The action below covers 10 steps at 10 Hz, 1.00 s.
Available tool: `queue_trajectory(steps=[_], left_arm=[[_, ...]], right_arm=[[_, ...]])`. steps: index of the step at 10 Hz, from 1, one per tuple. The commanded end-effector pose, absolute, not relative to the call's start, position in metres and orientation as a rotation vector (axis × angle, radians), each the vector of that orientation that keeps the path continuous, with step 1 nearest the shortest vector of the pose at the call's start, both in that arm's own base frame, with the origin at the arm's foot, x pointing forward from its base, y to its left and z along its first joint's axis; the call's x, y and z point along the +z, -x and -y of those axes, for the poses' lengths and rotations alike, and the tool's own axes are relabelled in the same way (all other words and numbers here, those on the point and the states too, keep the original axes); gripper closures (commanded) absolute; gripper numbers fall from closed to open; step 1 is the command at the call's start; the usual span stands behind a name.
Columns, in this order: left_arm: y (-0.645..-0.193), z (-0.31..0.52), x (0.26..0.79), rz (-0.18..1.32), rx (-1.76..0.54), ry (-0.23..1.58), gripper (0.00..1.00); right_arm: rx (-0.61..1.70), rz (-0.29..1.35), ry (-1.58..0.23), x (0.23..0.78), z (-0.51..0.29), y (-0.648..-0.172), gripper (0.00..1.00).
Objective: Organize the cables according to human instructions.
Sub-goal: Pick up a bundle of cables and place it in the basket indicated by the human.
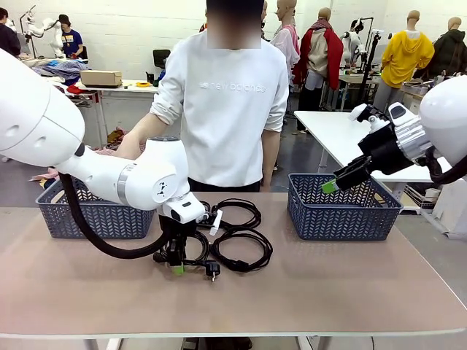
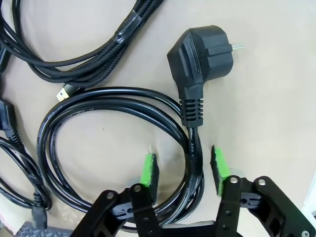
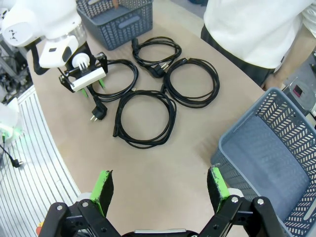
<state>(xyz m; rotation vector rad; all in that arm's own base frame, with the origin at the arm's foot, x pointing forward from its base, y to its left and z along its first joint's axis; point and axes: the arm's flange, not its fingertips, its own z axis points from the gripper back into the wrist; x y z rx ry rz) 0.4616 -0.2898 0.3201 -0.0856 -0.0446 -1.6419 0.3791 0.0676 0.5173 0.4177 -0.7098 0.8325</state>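
— So, where are the four thin black coiled cables (image 3: 145, 93) found?

— They are laid flat in a close cluster at the middle of the smooth tan desk (image 1: 328, 284). The cluster is flanked by two dark grey-blue woven plastic baskets, one at the left (image 1: 102, 217) and the other at the right (image 1: 343, 215).

— And how is the left gripper (image 2: 183, 167) placed?

— It is poised low over the leftmost coil of the cluster, close to the desk. Its green pads (image 2: 148, 170) are spread, one on each side of the cord strands (image 2: 196, 160). A gap is seen between pad and cord on both sides, so the cord is straddled, not clasped. A chunky black mains plug (image 2: 200, 54) with metal pins is seen lying on the desk just beyond the pads, joined to those strands.

— What is made of the right gripper (image 3: 160, 190)?

— It is held in the air by the right basket's rim, on the side toward the cluster and well apart from the cables. Its fingers are spread wide, released, with bare desk seen between them.

— Is anyone seen at the far side?

— A person in a white sweatshirt (image 1: 226, 102) is seen standing behind the desk, facing it.
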Motion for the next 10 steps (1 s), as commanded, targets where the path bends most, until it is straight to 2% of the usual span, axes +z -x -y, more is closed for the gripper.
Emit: queue_trajectory(steps=[1, 2, 3, 4, 5, 8, 10], left_arm=[[-0.463, 0.289, 0.324, 0.040, -1.641, 0.076, 0.80], [-0.462, 0.287, 0.327, 0.039, -1.648, 0.080, 0.64], [-0.460, 0.285, 0.329, 0.032, -1.648, 0.085, 0.99], [-0.458, 0.283, 0.333, 0.033, -1.654, 0.084, 0.84], [-0.457, 0.281, 0.335, 0.035, -1.654, 0.085, 1.00], [-0.450, 0.277, 0.345, 0.034, -1.656, 0.093, 1.00], [-0.444, 0.278, 0.378, 0.076, -1.640, 0.050, 1.00]], right_arm=[[0.843, 0.723, -0.436, 0.517, -0.067, -0.381, 0.00], [0.843, 0.723, -0.436, 0.517, -0.067, -0.381, 0.00], [0.843, 0.723, -0.436, 0.517, -0.067, -0.381, 0.00], [0.843, 0.723, -0.436, 0.517, -0.067, -0.381, 0.00], [0.843, 0.723, -0.436, 0.517, -0.067, -0.381, 0.00], [0.843, 0.723, -0.436, 0.517, -0.067, -0.381, 0.00], [0.843, 0.723, -0.436, 0.517, -0.067, -0.381, 0.00]])
